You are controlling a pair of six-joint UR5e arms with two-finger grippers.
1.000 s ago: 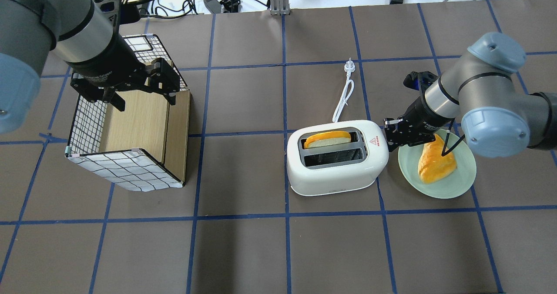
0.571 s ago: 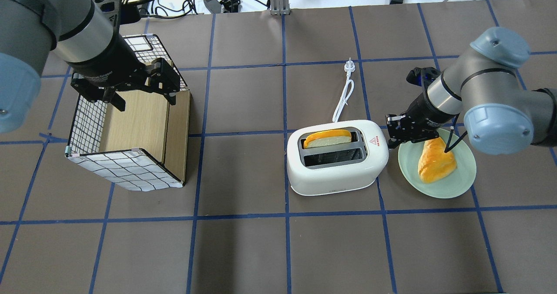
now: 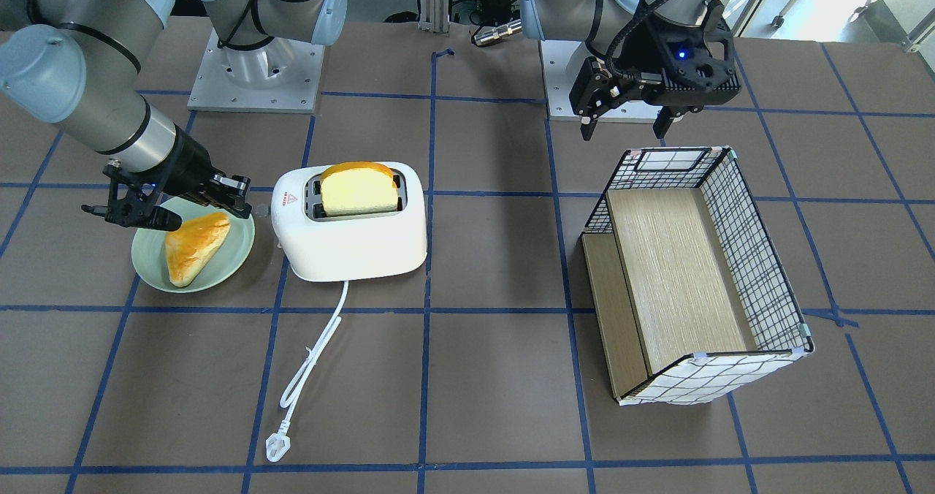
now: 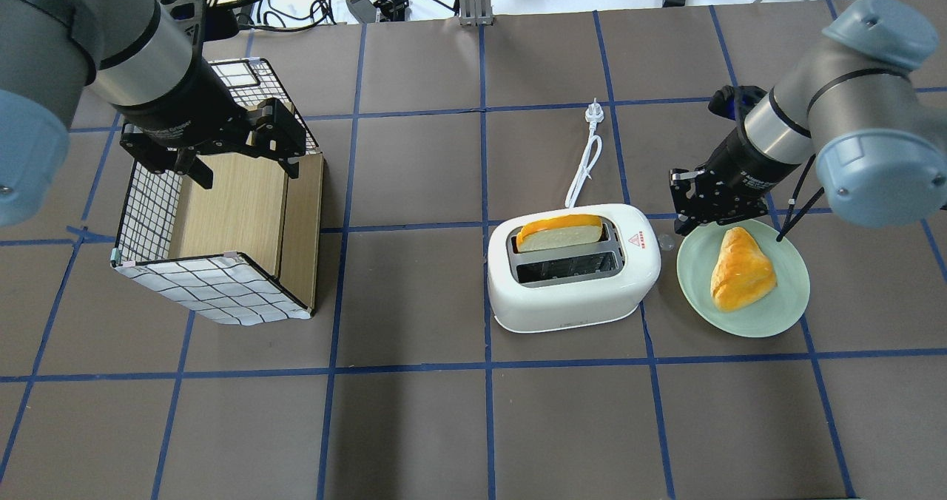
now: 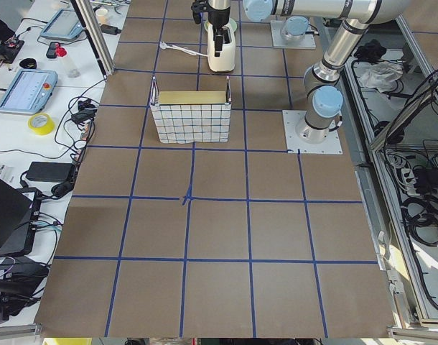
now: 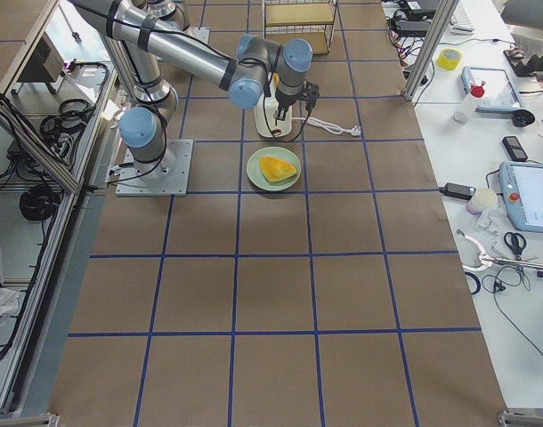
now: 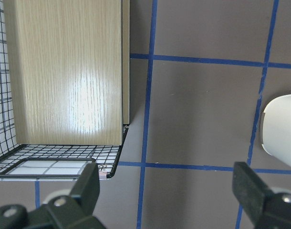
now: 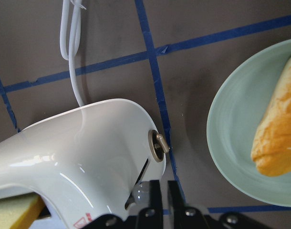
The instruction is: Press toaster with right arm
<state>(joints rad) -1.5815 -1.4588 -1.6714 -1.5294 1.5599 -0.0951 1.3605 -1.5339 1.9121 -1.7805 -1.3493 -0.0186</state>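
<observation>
The white toaster (image 4: 573, 293) stands mid-table, with a bread slice (image 4: 558, 234) sticking out of its far slot; it also shows in the front view (image 3: 358, 245). Its clear side lever (image 4: 666, 242) juts from the right end, and its cord (image 4: 584, 167) runs away to the far side. My right gripper (image 4: 684, 223) is shut and empty, just above and beside the lever; the right wrist view shows the lever (image 8: 140, 191) right at the closed fingertips. My left gripper (image 4: 246, 169) hangs open over the basket.
A pale green plate (image 4: 784, 300) with a golden pastry (image 4: 740, 271) lies right of the toaster, under my right wrist. A wire basket (image 4: 214, 293) with a wooden insert stands at the left. Blue tape lines cross the brown table.
My right gripper has drawn back from the toaster's end, to the right and the far side, and the lever knob now shows. The left arm has not moved.
</observation>
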